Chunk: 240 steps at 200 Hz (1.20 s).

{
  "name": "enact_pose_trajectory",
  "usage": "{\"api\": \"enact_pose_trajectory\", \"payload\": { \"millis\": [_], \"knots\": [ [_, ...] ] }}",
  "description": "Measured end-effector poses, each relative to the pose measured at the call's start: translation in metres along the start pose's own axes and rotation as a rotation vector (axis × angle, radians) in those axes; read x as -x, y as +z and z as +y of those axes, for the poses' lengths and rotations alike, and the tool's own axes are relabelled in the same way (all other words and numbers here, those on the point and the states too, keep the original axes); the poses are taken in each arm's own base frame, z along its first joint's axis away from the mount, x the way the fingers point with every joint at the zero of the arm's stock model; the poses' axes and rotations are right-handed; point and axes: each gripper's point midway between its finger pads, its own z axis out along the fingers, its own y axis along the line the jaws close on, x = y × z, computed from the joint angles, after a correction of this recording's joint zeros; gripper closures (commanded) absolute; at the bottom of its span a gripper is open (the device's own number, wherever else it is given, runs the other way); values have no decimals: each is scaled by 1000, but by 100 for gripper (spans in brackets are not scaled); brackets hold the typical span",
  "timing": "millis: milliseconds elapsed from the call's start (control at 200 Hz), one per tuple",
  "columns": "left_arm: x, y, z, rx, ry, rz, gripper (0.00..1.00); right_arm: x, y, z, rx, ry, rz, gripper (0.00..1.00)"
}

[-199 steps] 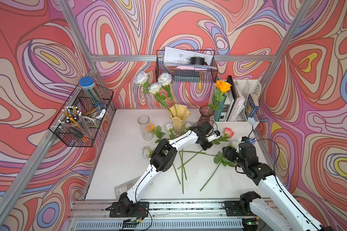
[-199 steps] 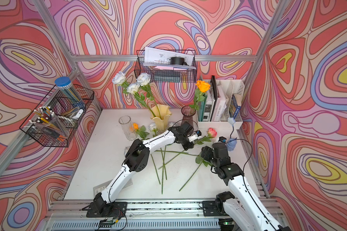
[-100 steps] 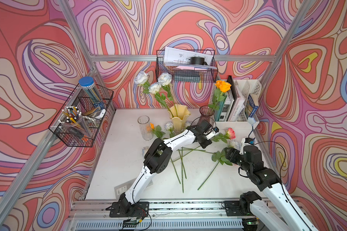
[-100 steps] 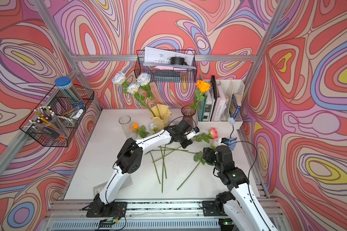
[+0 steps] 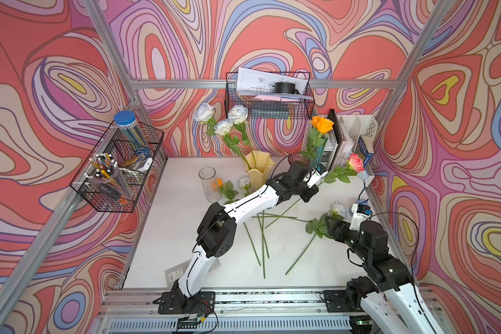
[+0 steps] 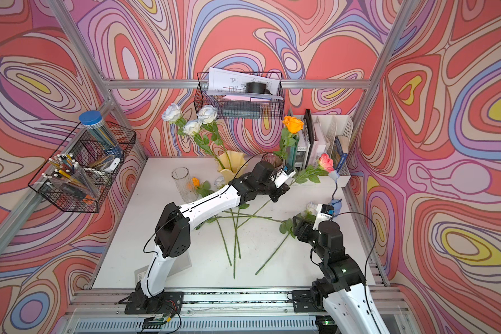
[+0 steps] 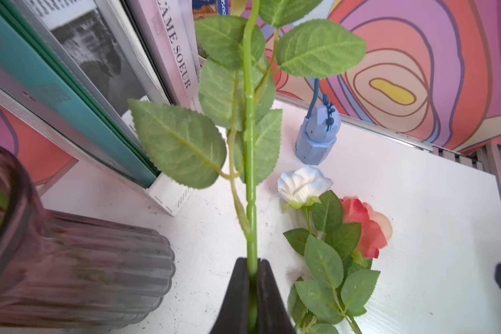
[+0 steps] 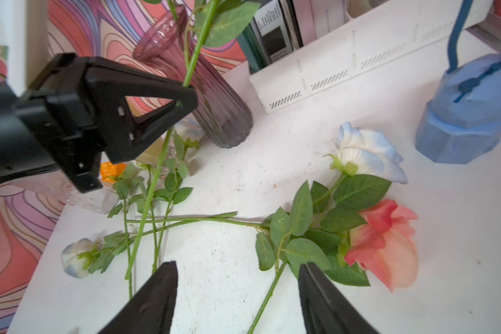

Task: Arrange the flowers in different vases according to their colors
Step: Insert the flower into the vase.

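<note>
My left gripper (image 5: 315, 180) (image 7: 253, 269) is shut on the green stem of a pink rose (image 5: 355, 162) and holds it off the table, right beside the smoky purple vase (image 5: 297, 159) (image 7: 70, 274). That vase holds an orange rose (image 5: 321, 124). Three white roses (image 5: 223, 125) stand in the yellow vase (image 5: 258, 170). The clear vase (image 5: 207, 185) is empty. My right gripper (image 5: 330, 228) (image 8: 237, 277) hangs open well above the table, its jaws over the stem of a lying pink rose (image 8: 385, 245). A white-blue rose (image 8: 365, 156) lies next to it.
An orange rose (image 5: 219, 182) and a white one (image 5: 243, 181) lie by the clear and yellow vases, with their stems (image 5: 262, 240) crossing mid-table. A white book rack (image 5: 356, 136) and a blue stand (image 7: 315, 138) sit at the back right. Wire baskets (image 5: 119, 170) hang on the walls.
My left gripper has lifted the pink rose up and toward the back right, near the book rack. The right arm has shifted slightly, and its jaws have narrowed a little.
</note>
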Motion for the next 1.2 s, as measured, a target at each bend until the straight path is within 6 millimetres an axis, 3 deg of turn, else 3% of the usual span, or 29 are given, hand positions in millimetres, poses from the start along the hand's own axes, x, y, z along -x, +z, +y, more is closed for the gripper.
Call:
{"api": "enact_pose_trajectory", "payload": {
  "millis": [130,245,346,421,511,591,666,731,801,866,1011,1202],
  "knots": [
    [25,-20,-3,-2,-17,-56,100,-11,5,6,50,-8,45,44],
    [65,-64,-11,-6,-13,-157,100,-22,13,7,62,-5,100,44],
    [107,-125,-22,0,9,-278,100,-27,17,7,66,-3,124,43],
    [137,-183,-28,31,36,-390,100,-28,19,8,72,-5,132,44],
    [157,-253,-31,108,71,-513,100,-29,21,9,77,-6,136,43],
    [165,-323,-22,225,92,-629,100,-30,24,10,82,-9,139,43],
    [162,-385,2,360,75,-729,100,-32,28,10,83,-13,149,43],
    [146,-440,37,523,24,-809,100,-34,32,10,83,-17,162,43],
    [124,-484,67,680,-40,-868,100,-36,37,9,82,-22,177,43],
    [104,-511,89,780,-101,-914,100,-38,41,9,80,-26,190,43],
    [64,-537,147,943,-243,-951,100,-41,49,10,85,-34,210,43],
    [18,-520,234,1026,-402,-931,100,-43,58,10,88,-40,223,43]
  ]
}}
